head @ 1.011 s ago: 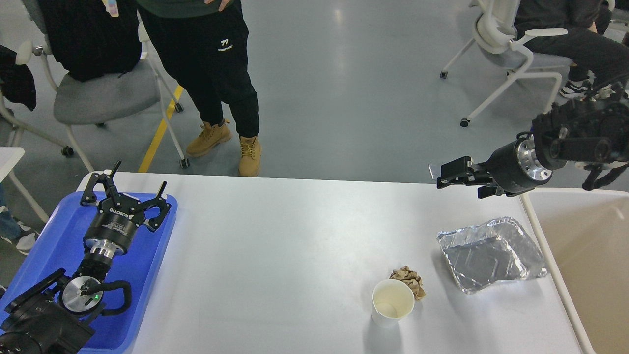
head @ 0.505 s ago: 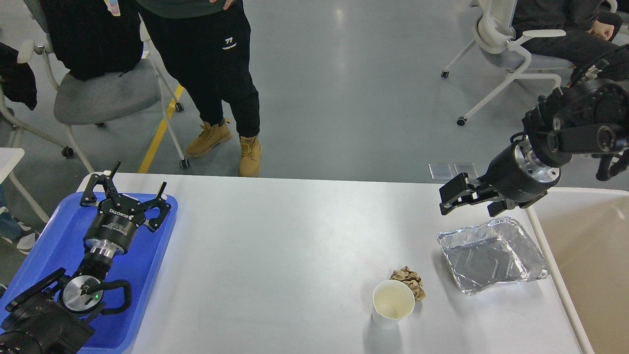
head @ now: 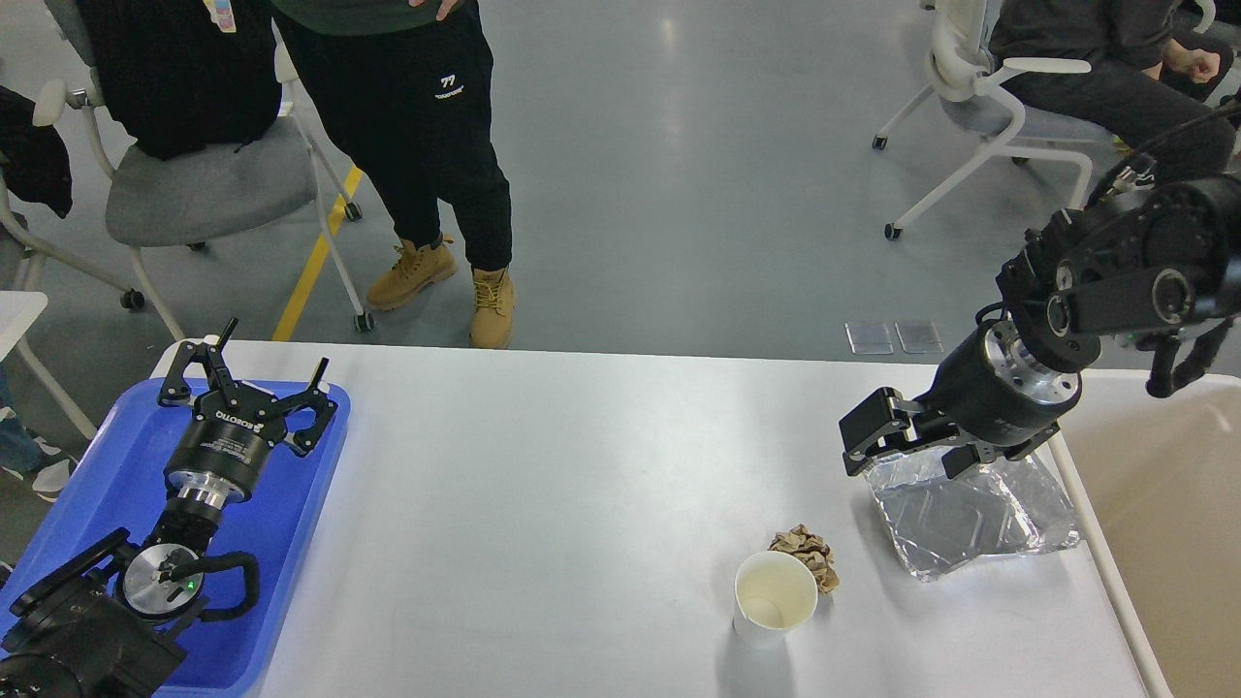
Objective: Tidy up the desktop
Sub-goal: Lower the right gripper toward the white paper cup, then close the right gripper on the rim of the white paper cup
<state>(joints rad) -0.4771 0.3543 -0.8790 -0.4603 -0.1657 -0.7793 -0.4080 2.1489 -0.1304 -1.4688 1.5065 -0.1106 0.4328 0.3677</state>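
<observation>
The white desktop (head: 543, 504) carries a crumpled silver foil tray (head: 979, 519) at the right, a white paper cup (head: 774, 596) standing upright, and a crumpled brown paper ball (head: 807, 555) touching the cup's far side. My right gripper (head: 873, 433) hangs high over the foil tray's far left corner, its fingers slightly apart and empty. My left gripper (head: 247, 373) is open and empty over the far end of the blue tray (head: 291, 543).
A beige tub with a white rim (head: 1154, 504) stands against the desktop's right edge. A person in tan boots (head: 451, 281) stands behind the table. Office chairs (head: 204, 184) stand at the back left and back right.
My right gripper has come nearer and slightly left, from above the table's far edge to the foil tray's far left corner. The left arm has not moved.
</observation>
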